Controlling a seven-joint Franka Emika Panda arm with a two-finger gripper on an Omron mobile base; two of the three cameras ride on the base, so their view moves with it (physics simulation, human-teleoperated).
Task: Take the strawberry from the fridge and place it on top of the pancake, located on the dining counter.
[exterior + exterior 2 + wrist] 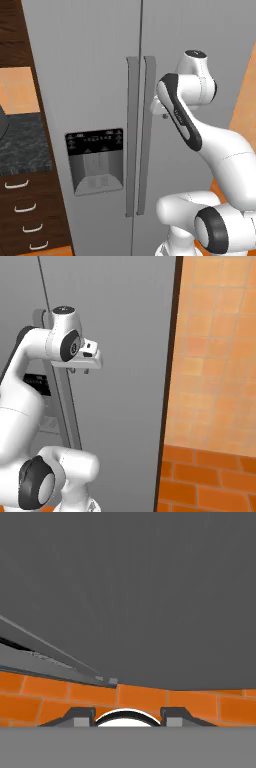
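At the far left stood dark wood drawers [22, 220] under a dark-topped table [22, 145]. The fridge [95, 60] was shut, so the strawberry, presumably inside, was hidden. The water dispenser [95, 160] sat left of the two handles [141, 135]. The gripper [80, 370] hung just right of them, pointing down, likely lining up to pull the right door. Its fingers [75, 717] stood parted and empty.

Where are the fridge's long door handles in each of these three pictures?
Left base view: the fridge handles stand upright at centre, right of the water dispenser.
Right base view: at the left edge, mostly hidden behind the white arm.
Hand view: a slanted grey bar at lower left.
Shared landmark: the grey fridge door.
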